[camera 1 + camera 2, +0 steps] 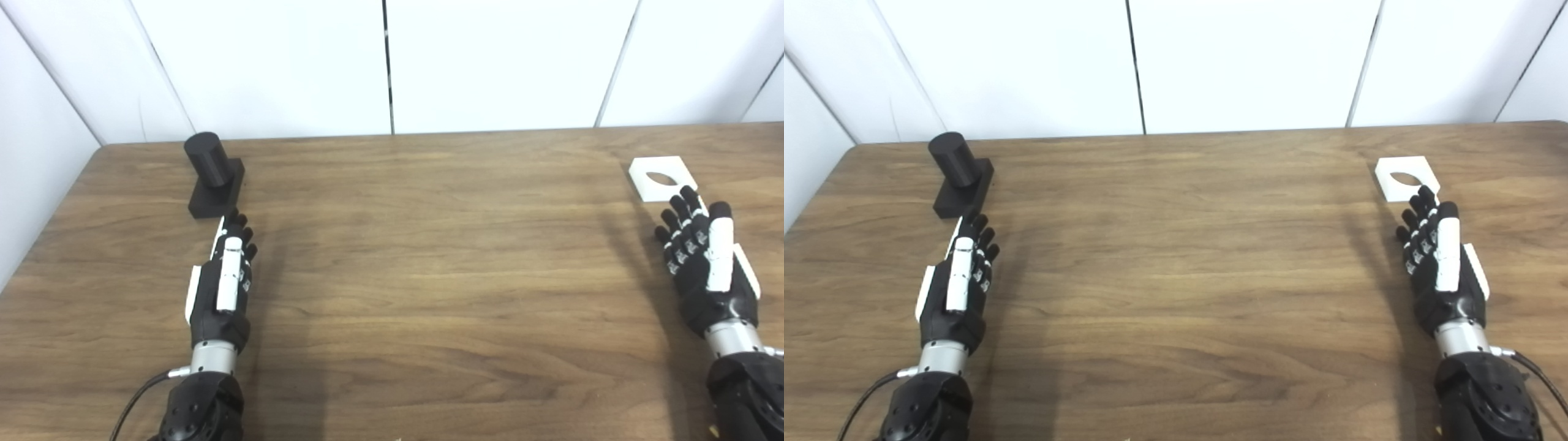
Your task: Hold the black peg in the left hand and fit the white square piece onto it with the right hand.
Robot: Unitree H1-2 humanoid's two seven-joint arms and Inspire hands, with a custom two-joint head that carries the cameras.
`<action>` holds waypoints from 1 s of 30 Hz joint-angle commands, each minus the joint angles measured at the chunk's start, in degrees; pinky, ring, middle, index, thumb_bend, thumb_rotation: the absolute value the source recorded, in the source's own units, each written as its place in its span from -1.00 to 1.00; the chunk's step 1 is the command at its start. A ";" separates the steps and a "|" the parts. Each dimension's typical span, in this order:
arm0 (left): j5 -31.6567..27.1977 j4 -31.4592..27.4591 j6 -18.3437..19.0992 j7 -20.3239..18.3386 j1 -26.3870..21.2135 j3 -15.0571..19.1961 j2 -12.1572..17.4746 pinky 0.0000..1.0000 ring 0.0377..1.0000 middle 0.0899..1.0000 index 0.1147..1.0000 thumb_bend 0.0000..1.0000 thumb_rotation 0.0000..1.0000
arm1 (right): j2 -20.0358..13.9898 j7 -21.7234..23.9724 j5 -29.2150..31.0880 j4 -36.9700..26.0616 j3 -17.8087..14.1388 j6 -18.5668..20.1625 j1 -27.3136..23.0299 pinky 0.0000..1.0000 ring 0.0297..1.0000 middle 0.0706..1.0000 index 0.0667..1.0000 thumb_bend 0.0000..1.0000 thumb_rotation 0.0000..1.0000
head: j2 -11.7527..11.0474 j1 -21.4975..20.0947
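Left eye view puts the black peg [210,158] in the upper left of the frame: a short upright cylinder on a flat black base, standing on the wooden table [416,257] near its far edge. Just below it in the picture lies the left hand [225,275], fingers stretched out and pointing at the base, their tips close to it but, as far as I can tell, not touching. It holds nothing and the fingers lie straight and loosely apart.

Across the wide bare middle of the table, at the upper right of the frame, the white square piece [660,177] lies flat with its round hole facing up. The right hand [704,257] sits just below it, fingers spread and extended toward its near edge; the tips overlap that edge in the picture, but whether they touch it cannot be told. This hand holds nothing either.

By my judgement the task has not really begun: neither part is picked up, and both grasps, the bringing together and the fitting of hole over cylinder remain.

Around the work there are only white wall panels [392,61] behind the table and a cable [131,398] at the lower left by the arm. Nothing lies between either hand and its part.
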 commanded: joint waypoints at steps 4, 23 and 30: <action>0.14 -1.93 -1.31 -0.11 -1.33 -0.15 0.19 1.00 1.00 0.98 1.00 -0.07 0.63 | -0.84 -0.33 -0.12 -2.16 -0.33 -0.75 -1.95 1.00 1.00 1.00 1.00 0.11 1.00 | 0.00 0.19; 14.92 -3.67 1.31 3.13 -3.08 -2.96 3.96 1.00 0.98 0.98 1.00 0.26 -0.34 | -1.12 0.21 1.35 -1.19 -0.42 -0.65 -2.66 1.00 1.00 1.00 1.00 0.04 0.89 | -0.06 4.58; 35.61 -5.94 12.22 6.87 -7.83 -5.87 7.28 0.99 1.00 1.00 1.00 0.65 -0.39 | -1.79 1.38 1.69 0.20 -0.17 -0.90 -3.25 1.00 1.00 1.00 1.00 0.21 0.43 | 0.12 6.37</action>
